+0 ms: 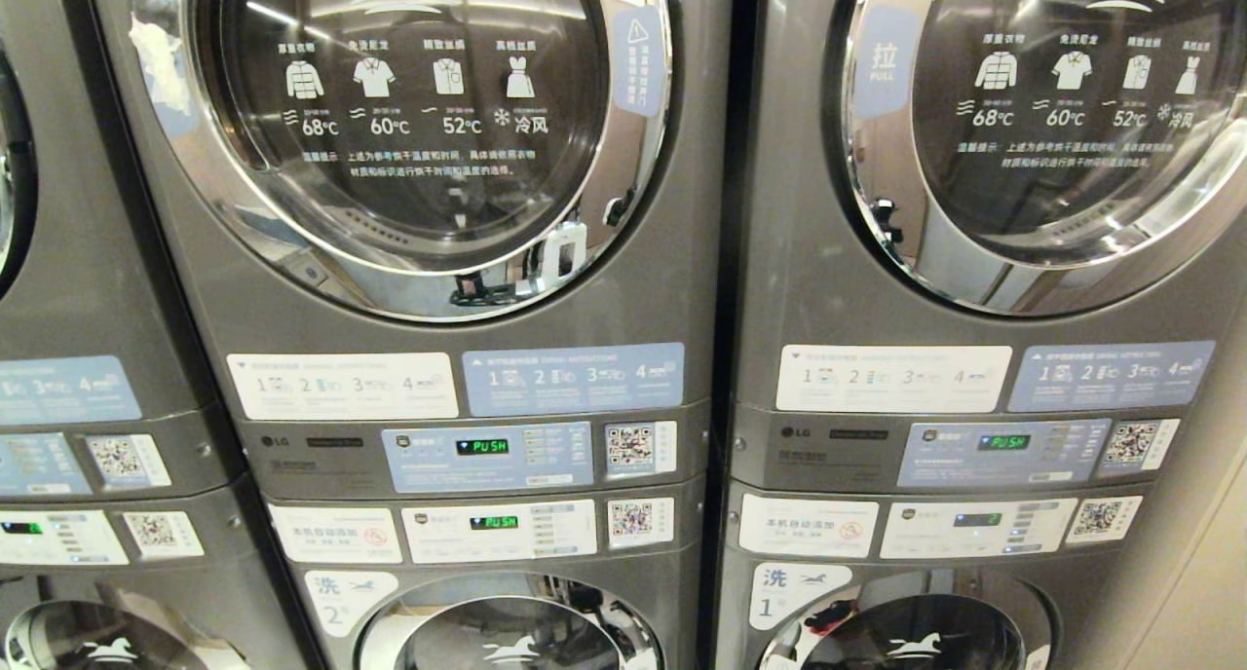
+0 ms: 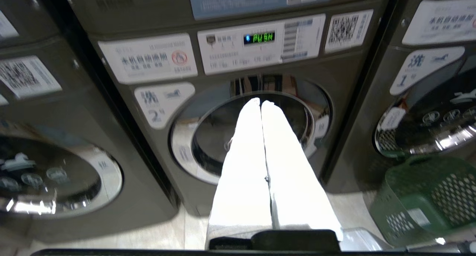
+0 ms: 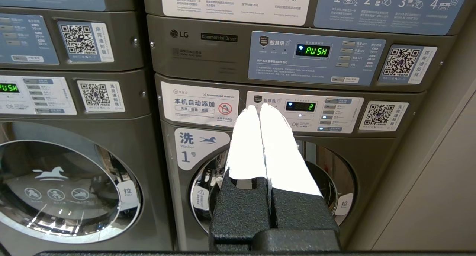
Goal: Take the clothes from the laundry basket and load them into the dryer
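Note:
Grey stacked machines fill every view, with the dryer (image 1: 409, 134) as the upper drum straight ahead, its round glass door shut. Another dryer (image 1: 1052, 115) stands to its right, door also shut. The green laundry basket (image 2: 427, 200) sits on the floor before washer number 1; its inside is partly in view and no clothes show. My left gripper (image 2: 260, 101) is shut and empty, held low and pointing at washer number 2's door (image 2: 253, 133). My right gripper (image 3: 259, 107) is shut on nothing, in front of washer number 1's control panel (image 3: 305, 111). Neither arm shows in the head view.
Control panels with green "PUSH" displays (image 1: 482, 446) run between the dryers and the washers below. A third stack (image 1: 78, 261) stands at the left. A pale wall (image 3: 438, 174) closes off the right side. Light floor tiles (image 2: 186, 230) lie before the machines.

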Tool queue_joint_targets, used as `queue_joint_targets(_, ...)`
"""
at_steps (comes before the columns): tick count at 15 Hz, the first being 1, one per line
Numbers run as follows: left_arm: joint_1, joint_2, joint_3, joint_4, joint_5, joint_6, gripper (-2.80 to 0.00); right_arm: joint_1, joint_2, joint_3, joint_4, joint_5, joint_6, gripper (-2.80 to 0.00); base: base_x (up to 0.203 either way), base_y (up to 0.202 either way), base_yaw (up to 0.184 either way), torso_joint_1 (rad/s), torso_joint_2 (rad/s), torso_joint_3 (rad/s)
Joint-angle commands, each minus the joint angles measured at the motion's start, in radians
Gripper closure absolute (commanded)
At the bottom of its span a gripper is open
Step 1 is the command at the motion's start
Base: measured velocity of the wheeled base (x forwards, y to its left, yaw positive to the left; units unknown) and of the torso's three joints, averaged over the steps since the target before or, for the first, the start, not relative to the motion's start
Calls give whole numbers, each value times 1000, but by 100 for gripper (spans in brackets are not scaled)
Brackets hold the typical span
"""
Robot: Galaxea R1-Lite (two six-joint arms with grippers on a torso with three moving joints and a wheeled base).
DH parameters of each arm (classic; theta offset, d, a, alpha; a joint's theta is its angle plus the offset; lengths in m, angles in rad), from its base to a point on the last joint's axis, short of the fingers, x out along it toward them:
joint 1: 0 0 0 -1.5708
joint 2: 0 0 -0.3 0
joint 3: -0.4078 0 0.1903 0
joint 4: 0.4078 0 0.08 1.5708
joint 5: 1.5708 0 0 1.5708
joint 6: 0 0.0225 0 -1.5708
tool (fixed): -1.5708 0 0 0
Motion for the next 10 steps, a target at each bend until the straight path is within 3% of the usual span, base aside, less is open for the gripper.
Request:
queue_joint_targets(1,-4,-167,1,11,4,12,0,0,0,1,0,0,1,0,0,0,0,0,0,0)
queue_joint_targets(4,17,-285,7,36,28,33,0,0,0,1,0,0,7,0,0,0,0,0,0,0)
queue_joint_targets(6,23,-273,9,44,41,-57,0,0,0,1,0,0,7,0,0,0,0,0,0,0)
queue_joint_targets(10,24,-273,11,38,80,-94,0,0,0,1,0,0,7,0,0,0,0,0,0,0)
